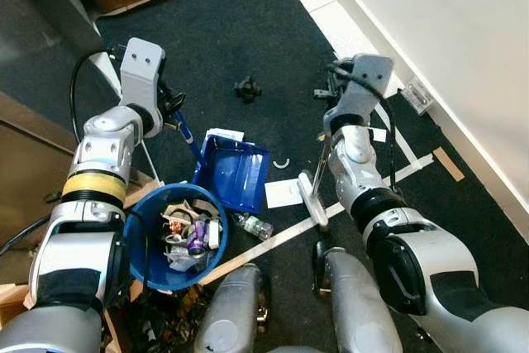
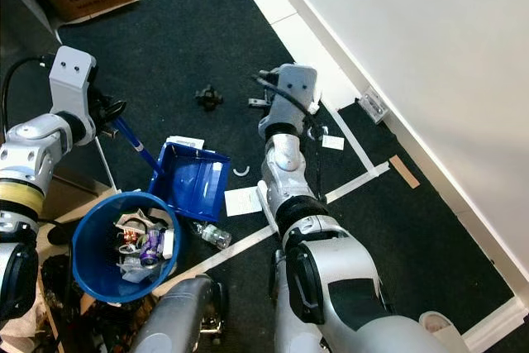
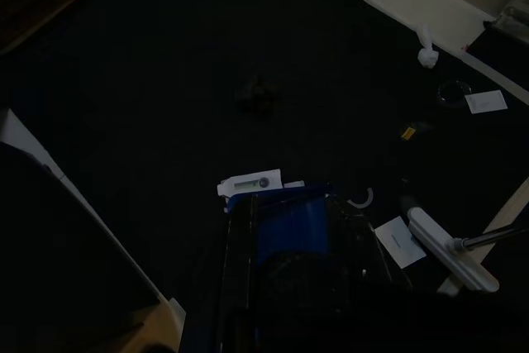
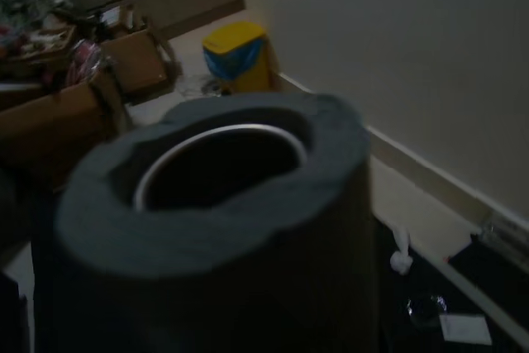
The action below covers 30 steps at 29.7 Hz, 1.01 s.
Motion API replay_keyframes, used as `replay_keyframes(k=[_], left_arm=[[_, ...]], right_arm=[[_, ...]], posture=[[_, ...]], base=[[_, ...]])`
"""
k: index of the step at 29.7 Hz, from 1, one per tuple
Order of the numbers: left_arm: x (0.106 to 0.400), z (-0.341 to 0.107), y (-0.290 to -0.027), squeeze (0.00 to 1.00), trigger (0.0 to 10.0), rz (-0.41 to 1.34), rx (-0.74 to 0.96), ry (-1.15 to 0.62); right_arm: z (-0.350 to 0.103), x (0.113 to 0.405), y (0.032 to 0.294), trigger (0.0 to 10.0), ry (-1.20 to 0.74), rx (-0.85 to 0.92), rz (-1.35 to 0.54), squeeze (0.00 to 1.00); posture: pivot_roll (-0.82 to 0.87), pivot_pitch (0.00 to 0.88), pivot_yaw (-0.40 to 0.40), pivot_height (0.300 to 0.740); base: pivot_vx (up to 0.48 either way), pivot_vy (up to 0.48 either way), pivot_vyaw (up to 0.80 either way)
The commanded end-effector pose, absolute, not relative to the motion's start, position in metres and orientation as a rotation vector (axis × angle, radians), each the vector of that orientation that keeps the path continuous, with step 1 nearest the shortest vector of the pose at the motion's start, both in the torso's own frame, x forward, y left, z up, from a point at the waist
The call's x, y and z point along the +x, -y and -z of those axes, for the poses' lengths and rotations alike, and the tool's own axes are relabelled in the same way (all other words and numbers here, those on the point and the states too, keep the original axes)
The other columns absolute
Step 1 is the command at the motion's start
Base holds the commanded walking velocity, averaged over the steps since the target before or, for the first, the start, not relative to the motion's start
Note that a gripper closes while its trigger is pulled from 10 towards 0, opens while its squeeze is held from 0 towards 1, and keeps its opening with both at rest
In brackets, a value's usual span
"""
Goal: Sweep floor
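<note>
1. Left tool [image 1: 172, 113] grips the blue dustpan handle; dustpan [image 1: 234, 173] sits tilted on the dark carpet [image 1: 223, 31], just beside the blue bin [image 1: 145, 229] w/ rubbish in it.
2. Right tool [image 1: 331, 93] looks closed on the broom pole; broom head [image 1: 312, 198] is on the carpet right of the pan, by a paper slip [image 1: 283, 193].
3. Step, I'd judge: mid-sweep, gathering litter.
4. Next: push paper slip & white ring [image 1: 282, 163] toward the pan mouth; black lump [image 1: 246, 88] lies farther off.
</note>
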<state>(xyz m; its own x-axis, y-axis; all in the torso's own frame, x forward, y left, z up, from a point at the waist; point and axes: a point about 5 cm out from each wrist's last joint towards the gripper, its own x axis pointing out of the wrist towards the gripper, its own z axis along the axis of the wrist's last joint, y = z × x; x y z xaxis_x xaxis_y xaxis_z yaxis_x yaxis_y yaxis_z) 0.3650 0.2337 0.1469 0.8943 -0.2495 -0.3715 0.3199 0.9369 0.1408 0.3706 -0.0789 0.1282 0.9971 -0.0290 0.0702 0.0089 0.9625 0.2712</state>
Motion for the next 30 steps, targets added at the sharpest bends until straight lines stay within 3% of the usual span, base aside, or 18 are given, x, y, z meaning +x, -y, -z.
replay_keyframes(k=[1,8,16,24,30], left_arm=[[0.352,-0.107,-0.210,0.00,10.0,0.378,0.030,-0.519],[0.351,-0.111,-0.204,0.00,10.0,0.379,0.015,-0.520],[0.353,-0.118,-0.196,0.00,10.0,0.382,0.006,-0.513],[0.356,-0.120,-0.200,0.00,10.0,0.366,-0.039,-0.517],[0.353,-0.117,-0.195,0.00,10.0,0.458,-0.045,-0.545]], right_arm=[[-0.106,0.362,0.059,10.0,-0.093,0.446,0.052,0.00],[-0.114,0.367,0.053,10.0,-0.136,0.691,0.118,0.00],[-0.136,0.378,0.053,10.0,-0.075,0.735,0.098,0.00],[-0.173,0.389,0.069,10.0,0.144,0.486,0.006,0.00],[-0.183,0.390,0.093,10.0,0.264,0.319,0.041,0.00]], posture=[[0.26,0.299,0.002,0.740],[0.26,0.285,0.001,0.740],[0.25,0.271,-0.001,0.740],[0.19,0.260,0.006,0.740],[0.17,0.257,0.010,0.740]], base=[[0.000,0.000,0.00],[0.000,0.000,0.00],[0.000,0.000,0.00],[0.000,0.000,0.00],[0.000,0.000,0.00]])
